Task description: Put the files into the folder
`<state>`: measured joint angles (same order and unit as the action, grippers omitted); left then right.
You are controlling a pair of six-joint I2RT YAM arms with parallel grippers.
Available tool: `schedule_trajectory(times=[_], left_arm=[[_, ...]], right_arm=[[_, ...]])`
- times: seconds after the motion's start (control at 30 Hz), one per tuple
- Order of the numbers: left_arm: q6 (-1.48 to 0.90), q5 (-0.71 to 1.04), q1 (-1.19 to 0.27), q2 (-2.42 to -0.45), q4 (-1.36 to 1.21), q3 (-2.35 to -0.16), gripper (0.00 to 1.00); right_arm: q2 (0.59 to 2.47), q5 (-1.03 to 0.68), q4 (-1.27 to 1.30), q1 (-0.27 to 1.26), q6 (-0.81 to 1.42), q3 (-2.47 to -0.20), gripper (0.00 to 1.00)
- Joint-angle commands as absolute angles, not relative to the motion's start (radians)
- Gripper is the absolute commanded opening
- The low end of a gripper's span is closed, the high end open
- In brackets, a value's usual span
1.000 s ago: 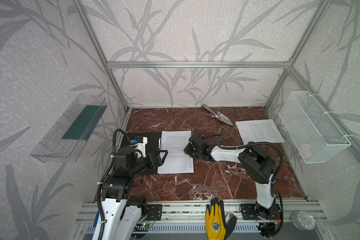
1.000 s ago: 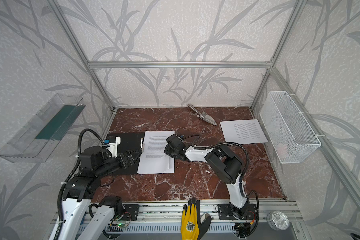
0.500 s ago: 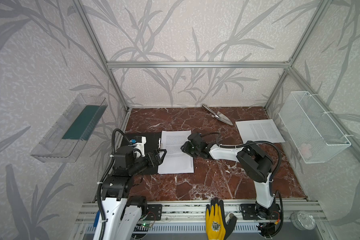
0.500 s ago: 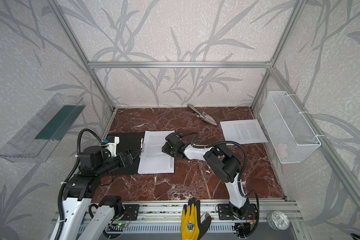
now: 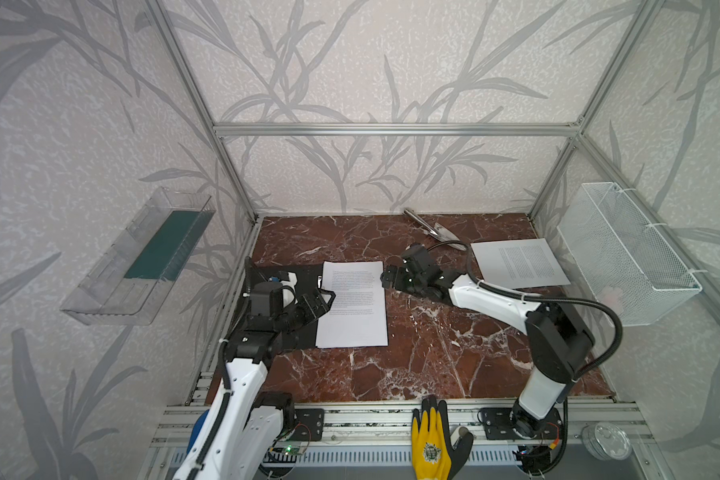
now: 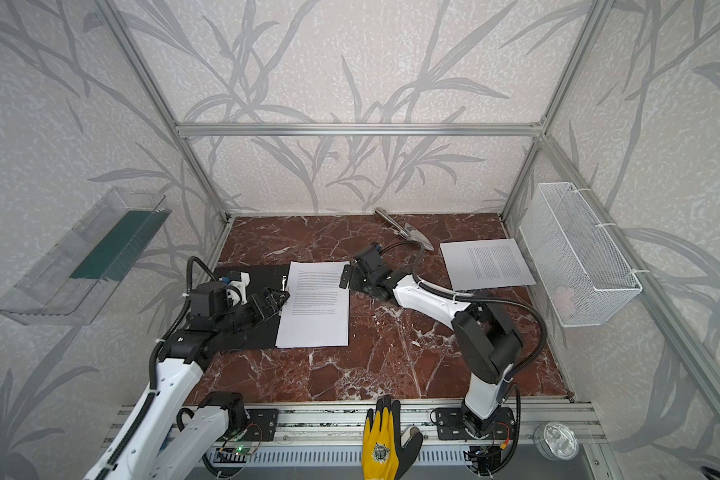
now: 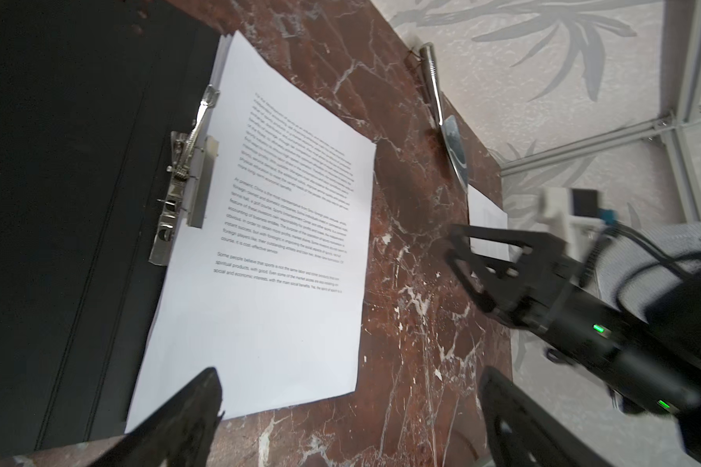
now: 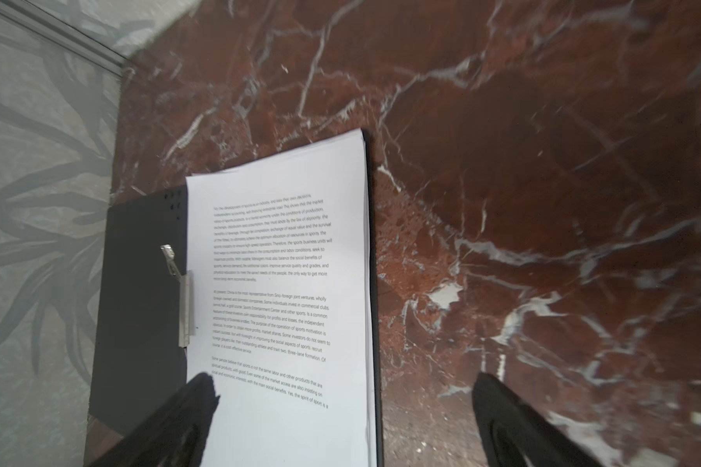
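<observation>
Fingers [image 8: 171, 424] of right gripper [image 8: 343, 382] spread wide, nothing held; left gripper [image 7: 349, 374] likewise. White printed files [image 5: 353, 307] seen flat on matte-black folder [image 6: 267, 274], centre-left in both top views. Metal clip [image 7: 187, 182] detail resolved only in wrist views.

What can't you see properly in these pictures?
The folder: in both top views the left arm covers part of it, and the paper stack lies over its other side.
Words on the far sheet: too small to read in the top views.
A pale thing in the wire basket: the mesh blurs it; cannot tell what it is.
The far sheet in the left wrist view: partly behind the right pincer.
</observation>
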<state>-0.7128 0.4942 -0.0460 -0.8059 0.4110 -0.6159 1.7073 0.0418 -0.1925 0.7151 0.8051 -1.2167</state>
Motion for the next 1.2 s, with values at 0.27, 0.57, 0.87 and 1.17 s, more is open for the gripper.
schedule_trajectory(times=[0.27,0.57,0.87,1.17], left_arm=[[-0.820,0.188,-0.060,-1.145,0.168,-0.649,0.99],[-0.785,0.191,-0.025,-1.391,0.146,-0.781,0.99],[-0.718,0.271,-0.014,-1.544,0.082,-0.801,0.99],[-0.713,0.328,-0.025,-1.603,-0.004,-0.745,0.99]], right_arm=[[1.363,-0.084,-0.325,0.638,0.441,-0.957,0.99],[1.205,-0.158,-0.180,0.570,0.420,-0.733,0.99],[1.100,-0.229,-0.199,0.468,0.418,-0.670,0.99],[1.048,-0.204,-0.221,0.465,0.414,-0.662,0.99]])
